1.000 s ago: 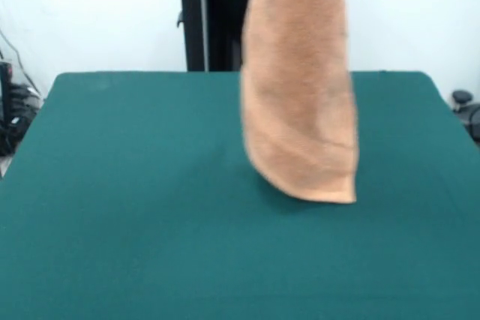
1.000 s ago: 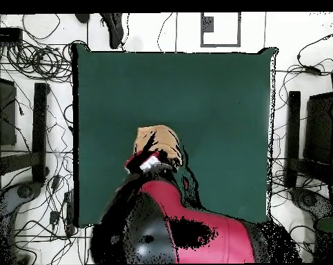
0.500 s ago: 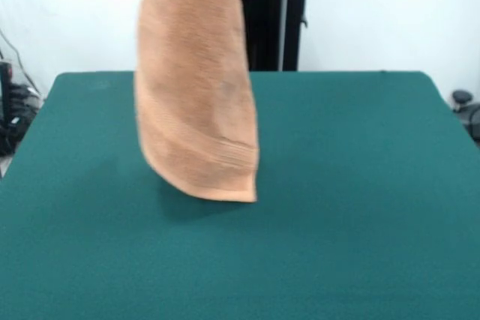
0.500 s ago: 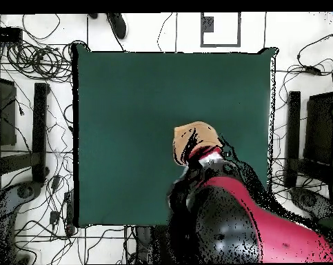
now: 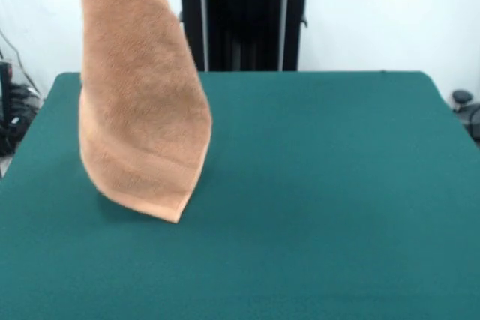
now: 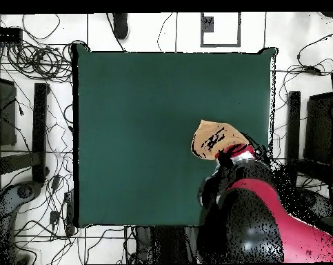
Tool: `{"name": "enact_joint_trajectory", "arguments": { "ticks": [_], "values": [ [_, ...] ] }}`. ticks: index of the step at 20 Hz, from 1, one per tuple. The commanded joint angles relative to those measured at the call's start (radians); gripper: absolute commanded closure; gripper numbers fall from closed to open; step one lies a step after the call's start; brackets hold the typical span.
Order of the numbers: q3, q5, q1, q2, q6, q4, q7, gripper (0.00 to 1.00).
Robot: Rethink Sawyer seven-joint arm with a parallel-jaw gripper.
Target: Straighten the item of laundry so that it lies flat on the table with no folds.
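Note:
The light orange-tan towel [image 5: 139, 103] hangs upright from above the picture's top over the left part of the dark green table [image 5: 337, 185]. It drapes in a long fold, with its woven band near the low hem. Its lowest corner is close to the table; I cannot tell if it touches. In the overhead view the towel [image 6: 212, 136] shows near the table's [image 6: 141, 110] right edge, with my gripper [image 6: 227, 148] shut on its top and the red arm [image 6: 265, 214] behind it. The gripper is out of the front view.
The black pedestal [image 5: 244, 13] stands behind the table's far edge. Cables [image 6: 31, 62] and black stands [image 6: 39, 124] [image 6: 293, 131] lie on the floor on both sides of the table. A white sheet [image 6: 220, 27] lies beyond the table's top edge.
The hanging towel has swung across the table, leftward in the front view and rightward in the overhead view, carried by the arm. It stays lifted and folded.

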Motion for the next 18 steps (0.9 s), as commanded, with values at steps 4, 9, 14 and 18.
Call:
{"name": "enact_joint_trajectory", "arguments": {
  "ticks": [4,9,14,18],
  "values": [
    [0.051,-0.092,-0.056,0.151,-0.186,0.191,-0.031,1.00],
    [0.079,-0.076,-0.080,0.164,-0.208,0.217,-0.017,1.00],
    [0.051,-0.065,-0.020,0.179,-0.255,0.248,0.081,1.00],
    [0.024,-0.054,0.014,0.199,-0.289,0.254,0.129,1.00]
  ]
}}
